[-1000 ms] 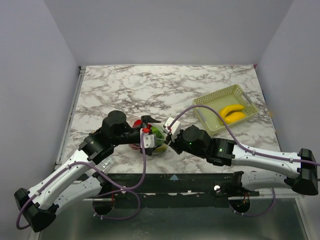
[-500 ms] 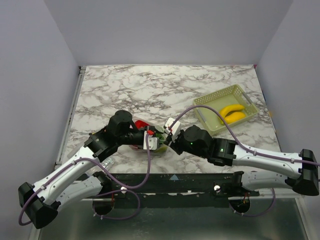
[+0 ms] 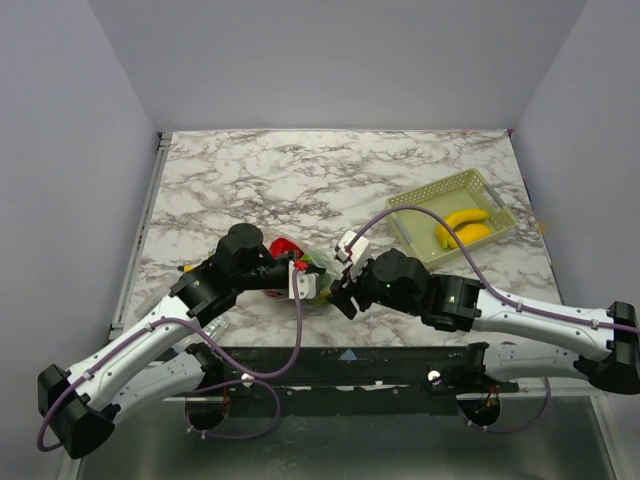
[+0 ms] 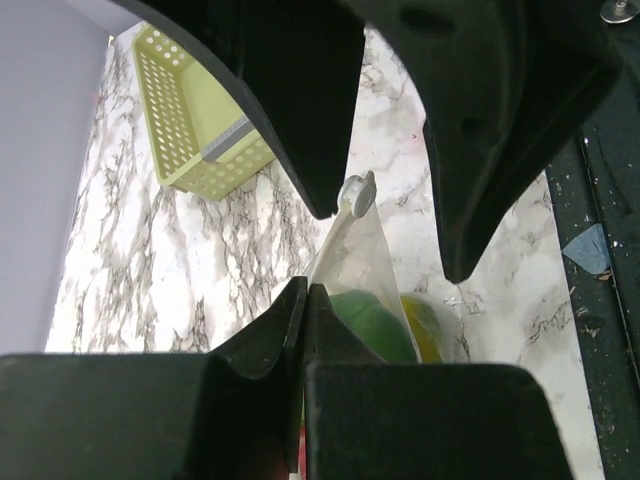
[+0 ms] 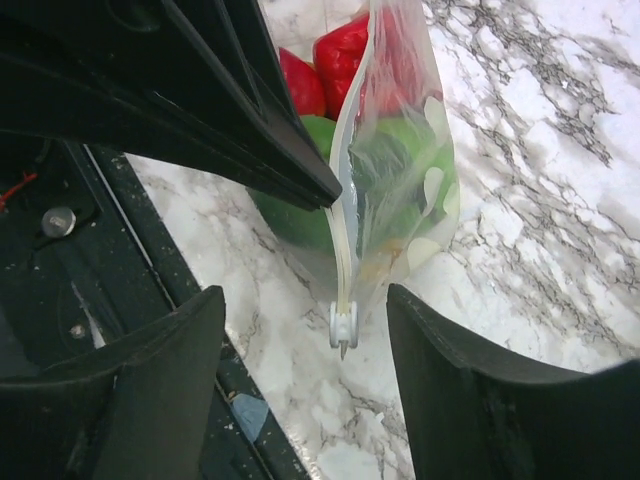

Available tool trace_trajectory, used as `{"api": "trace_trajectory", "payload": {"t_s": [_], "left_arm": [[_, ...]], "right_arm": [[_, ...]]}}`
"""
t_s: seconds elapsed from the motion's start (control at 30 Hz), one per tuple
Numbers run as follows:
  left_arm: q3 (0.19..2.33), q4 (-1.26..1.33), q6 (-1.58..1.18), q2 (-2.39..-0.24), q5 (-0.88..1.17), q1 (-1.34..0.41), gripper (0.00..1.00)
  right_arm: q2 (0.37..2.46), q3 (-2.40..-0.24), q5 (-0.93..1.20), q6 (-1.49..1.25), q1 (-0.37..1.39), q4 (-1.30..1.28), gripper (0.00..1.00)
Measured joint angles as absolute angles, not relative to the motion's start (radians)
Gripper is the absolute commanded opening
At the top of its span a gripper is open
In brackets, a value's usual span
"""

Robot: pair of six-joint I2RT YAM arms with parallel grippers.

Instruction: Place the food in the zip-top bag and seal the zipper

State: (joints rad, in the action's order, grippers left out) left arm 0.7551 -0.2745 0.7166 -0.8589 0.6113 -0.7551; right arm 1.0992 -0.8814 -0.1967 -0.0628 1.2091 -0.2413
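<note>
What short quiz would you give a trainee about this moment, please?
1. True or false: the right gripper is shut on the zipper's slider.
2. What lies in the basket? A) yellow bananas B) a red pepper C) a green apple
3. Fill in: the ___ gripper pinches the zip-top bag at its zipper edge.

Key:
1. False: its jaws stand open on either side of the slider.
2. A.
3. Left: the left gripper is closed on the bag, and red and green food shows inside it.
</note>
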Motion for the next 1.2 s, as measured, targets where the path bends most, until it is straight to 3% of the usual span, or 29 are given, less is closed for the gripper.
{"api": "trace_trajectory", "payload": {"t_s": [0.13,0.3,0.43,0.7,1.03,1.2], "left_arm": [[0.755,-0.271,0.714,-0.859,0.612,-0.755,0.00],[0.756,-0.274,0.710,-0.867,0.614,-0.755,0.00],[0.765,-0.286,0.706,-0.878,0.616,-0.755,0.00],[0.798,-0.321,0.695,-0.890,0.621,-0.755,0.00],[0.811,-0.343,0.690,-0.900,0.635,-0.755,0.00],[0.814,-0.348,0.686,-0.902,0.649,-0.755,0.00]], "right_arm": [[1.052,-0.926,-0.209,-0.155,1.209,-0.330,0.66],[1.009,-0.989,-0.236,-0.245,1.209,-0.427,0.44],[1.012,-1.019,-0.233,-0.273,1.209,-0.477,0.42],[1.055,-1.021,-0.218,-0.248,1.209,-0.515,0.44],[1.103,-1.046,-0.314,-0.196,1.209,-0.544,0.57],[1.100,-1.003,-0.315,-0.149,1.209,-0.439,0.55]]}}
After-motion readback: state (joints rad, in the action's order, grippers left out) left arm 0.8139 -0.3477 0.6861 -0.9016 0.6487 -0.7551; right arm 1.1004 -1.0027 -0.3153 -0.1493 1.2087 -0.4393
